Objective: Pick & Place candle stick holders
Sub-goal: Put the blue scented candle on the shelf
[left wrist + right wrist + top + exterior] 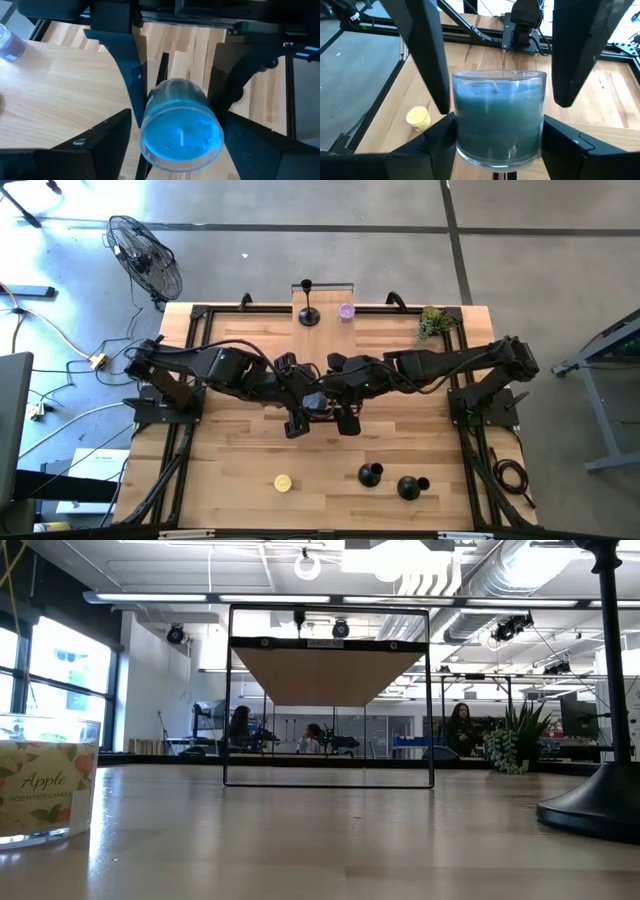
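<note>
A glass jar with a blue candle (pixel 497 117) hangs above the table's middle (pixel 318 406), between my two grippers. My right gripper (pixel 497 125) comes from the table's right and is shut on the jar. My left gripper (pixel 177 120) comes from the left and stands open around the same jar, with a gap showing at one finger (pixel 570 65). One black candle stick holder (pixel 308 313) stands on a raised board at the far edge. Two more (pixel 371 474) (pixel 410 487) rest on their round bases near the front edge. My right gripper pinches the jar's glass wall (pixel 462 135) between its two fingers (pixel 437 140), on opposite sides. The fingers slant down from the table's right. The jar is held clear of the table, about upright, its open end up. Whether my left gripper's other finger (pixel 432 65) touches the jar I cannot tell.
A small yellow candle (pixel 283 482) lies near the front edge, and a purple candle (pixel 346 311) sits on the far board. A plant (pixel 435 323) stands at the far right corner. In the low view, a labelled candle jar (pixel 45 785) and a holder's base (pixel 600 800) stand close.
</note>
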{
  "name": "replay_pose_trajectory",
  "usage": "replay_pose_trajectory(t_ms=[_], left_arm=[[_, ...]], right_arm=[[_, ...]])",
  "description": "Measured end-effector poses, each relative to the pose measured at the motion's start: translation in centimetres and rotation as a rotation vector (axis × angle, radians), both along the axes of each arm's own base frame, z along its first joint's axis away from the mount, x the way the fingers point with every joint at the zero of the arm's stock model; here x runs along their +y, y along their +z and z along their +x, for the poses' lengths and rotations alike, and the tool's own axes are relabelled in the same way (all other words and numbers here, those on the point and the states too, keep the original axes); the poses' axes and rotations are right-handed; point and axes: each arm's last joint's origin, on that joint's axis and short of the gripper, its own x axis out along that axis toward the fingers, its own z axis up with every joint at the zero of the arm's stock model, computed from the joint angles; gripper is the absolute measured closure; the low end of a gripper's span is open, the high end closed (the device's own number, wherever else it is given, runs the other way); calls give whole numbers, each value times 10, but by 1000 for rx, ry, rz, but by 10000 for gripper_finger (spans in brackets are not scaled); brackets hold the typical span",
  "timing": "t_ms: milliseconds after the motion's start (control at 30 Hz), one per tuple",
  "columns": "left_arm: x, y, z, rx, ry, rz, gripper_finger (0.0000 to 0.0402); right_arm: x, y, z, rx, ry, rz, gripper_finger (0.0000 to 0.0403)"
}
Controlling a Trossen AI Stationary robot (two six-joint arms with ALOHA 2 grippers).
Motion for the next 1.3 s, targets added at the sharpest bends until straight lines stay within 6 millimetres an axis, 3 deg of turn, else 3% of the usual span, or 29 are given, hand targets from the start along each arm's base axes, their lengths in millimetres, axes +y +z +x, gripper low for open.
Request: replay_pose_trajectory(t_ms=[333, 633, 733, 967, 1300], left_arm=[[0, 6, -3, -25, 27, -65, 93], [-5, 53, -22, -193, 33, -91, 93], [-8, 67, -33, -236, 42, -61, 93], [-13, 86, -59, -262, 104, 57, 93], [-9, 81, -80, -184, 232, 100, 92]], right_arm=[[0, -1, -1, 9, -1, -1, 177], [-3, 0, -11, 68, -45, -41, 177], [-6, 10, -21, 56, -68, -54, 177], [-17, 44, -67, 13, -197, -78, 177], [-36, 94, -171, -97, -396, 54, 177]])
